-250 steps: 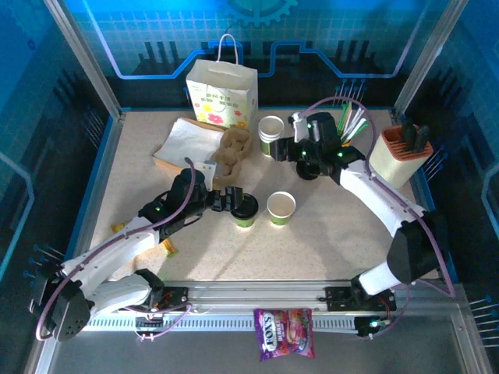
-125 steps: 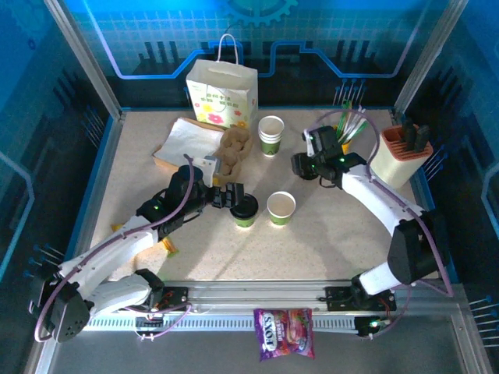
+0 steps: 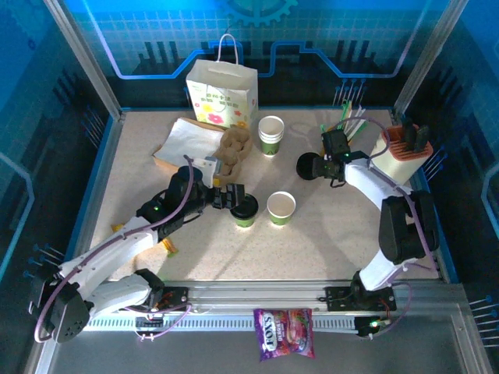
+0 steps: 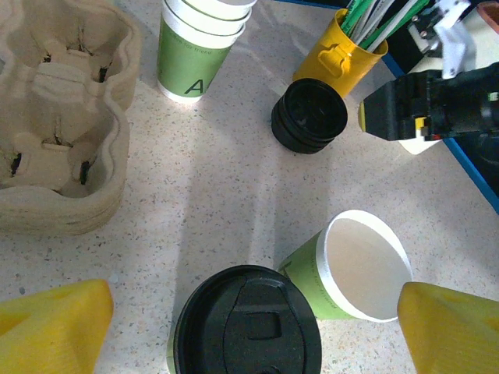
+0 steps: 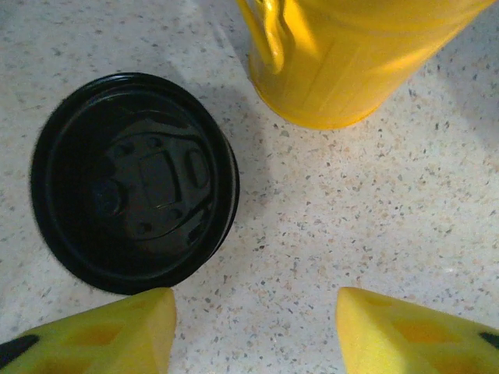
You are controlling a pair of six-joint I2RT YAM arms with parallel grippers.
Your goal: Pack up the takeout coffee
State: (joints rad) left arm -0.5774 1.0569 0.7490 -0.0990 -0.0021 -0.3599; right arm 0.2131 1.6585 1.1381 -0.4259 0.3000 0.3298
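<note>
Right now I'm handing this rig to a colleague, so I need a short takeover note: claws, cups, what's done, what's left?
Left claw: open, fingers above the lidded cup, not gripping.
Right claw: open and empty, beside the stack of black lids.
Second cup: upright, no lid, next to the lidded one.
Done: one cup capped.
Left: cap the second cup, then pack both. The carrier tray and paper bag wait at the back.

White arms (image 3: 101, 261) — black joints, yellow fingertips (image 4: 54, 327)
</note>
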